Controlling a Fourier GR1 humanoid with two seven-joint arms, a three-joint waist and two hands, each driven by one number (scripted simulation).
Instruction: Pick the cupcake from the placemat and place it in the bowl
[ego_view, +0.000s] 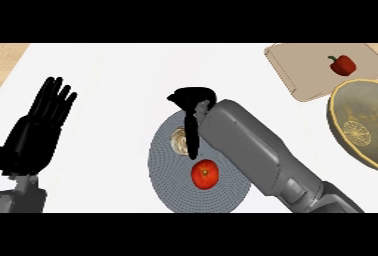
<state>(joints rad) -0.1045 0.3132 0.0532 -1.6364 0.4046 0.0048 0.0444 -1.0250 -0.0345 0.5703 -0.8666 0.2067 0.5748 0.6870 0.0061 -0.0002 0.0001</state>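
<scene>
The right hand (193, 107) is reaching over the far edge of the round grey woven placemat (177, 190), which is lying in the middle of the white bench (111, 75). One long black finger is pointing down beside the pale cupcake (178, 140), which is sitting on the far left part of the placemat; the fingers seem to be curling beside it, but I cannot tell whether they are grasping it. A red tomato (204, 173) is lying near the middle of the placemat. The left hand (38, 130) is resting released at the left, fingers straight. At the far right, a red bell pepper (342, 65) is lying on a beige cutting board (295, 75), and the large round olive-gold bowl (347, 100) is standing just near it.
</scene>
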